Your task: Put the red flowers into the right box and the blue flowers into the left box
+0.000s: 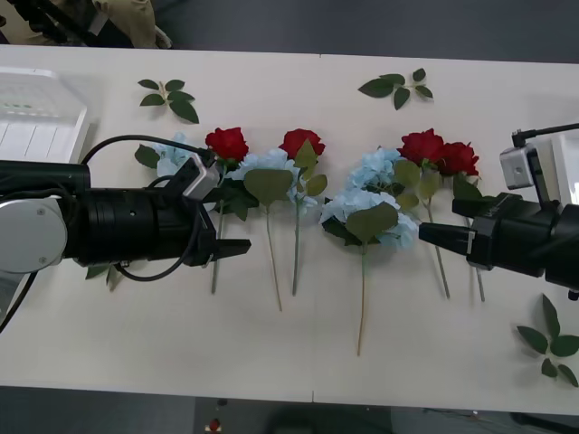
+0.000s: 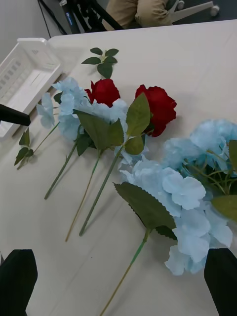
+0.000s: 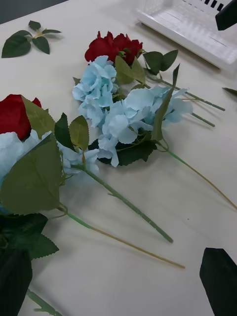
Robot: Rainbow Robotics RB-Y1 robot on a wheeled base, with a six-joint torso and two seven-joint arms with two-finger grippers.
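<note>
The table (image 1: 298,362) carries a row of flowers laid flat, heads toward the far edge and stems toward the robot. Four red flowers lie in the row: one at the left (image 1: 227,142), one beside it (image 1: 301,142), and two touching at the right (image 1: 440,150). Blue flowers lie among them: a small cluster at the far left (image 1: 172,155), one between the two left roses (image 1: 267,172), and a larger double cluster in the middle (image 1: 371,203). Loose leaf sprigs (image 1: 170,97) lie apart, near the far edge and at the near right corner.

The left box (image 1: 36,117) stands at the far left of the table. The right box (image 1: 568,163) shows by its edge at the right border.

The left gripper (image 1: 231,246) hovers well above the table beside the stem of the leftmost rose. Its black fingers are spread apart and hold nothing. The right gripper (image 1: 432,235) hovers next to the stems of the two right roses, just beside the middle blue cluster. Its fingers are likewise apart and hold nothing.
</note>
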